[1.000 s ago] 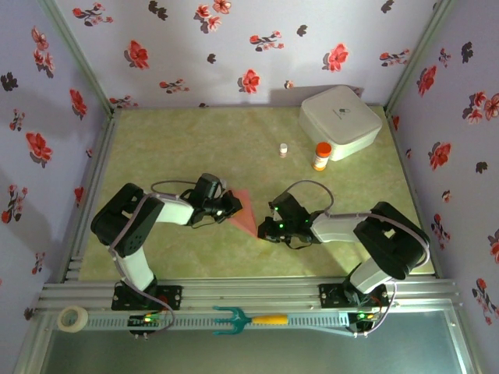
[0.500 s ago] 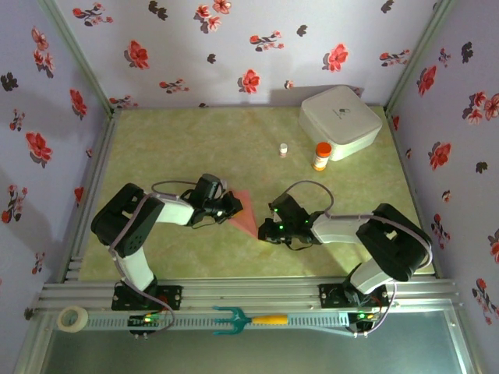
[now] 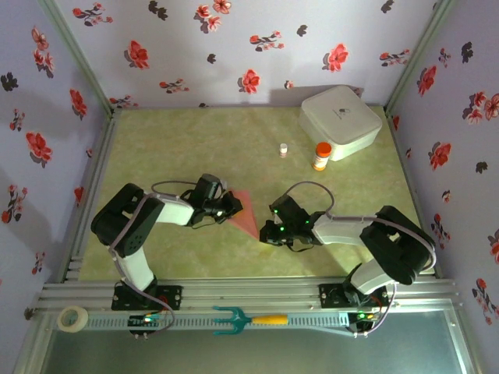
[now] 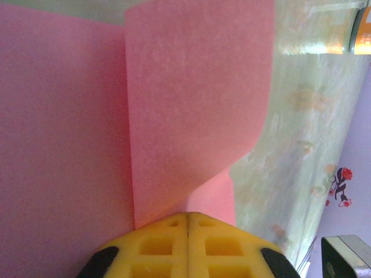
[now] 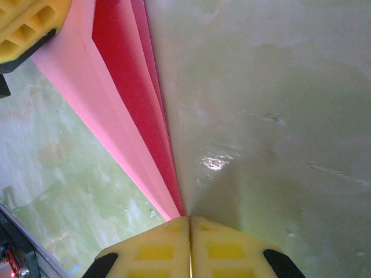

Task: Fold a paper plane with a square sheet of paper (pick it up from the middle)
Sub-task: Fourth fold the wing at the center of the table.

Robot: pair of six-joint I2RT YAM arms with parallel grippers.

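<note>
Pink paper [image 3: 246, 212], folded into layered creases, sits at the middle of the green table [image 3: 195, 140]. The left gripper [image 3: 231, 207] is clamped on its wide end and the right gripper [image 3: 265, 231] is pinched onto its narrow tip. A white box [image 3: 340, 121] sits well apart at the far right.

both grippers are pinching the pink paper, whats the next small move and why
Probably slide the right gripper along the fold toward the left gripper, pressing it flat. Both are shut on the paper, whose layers fan apart and whose flap curls up at the left pinch.
</note>
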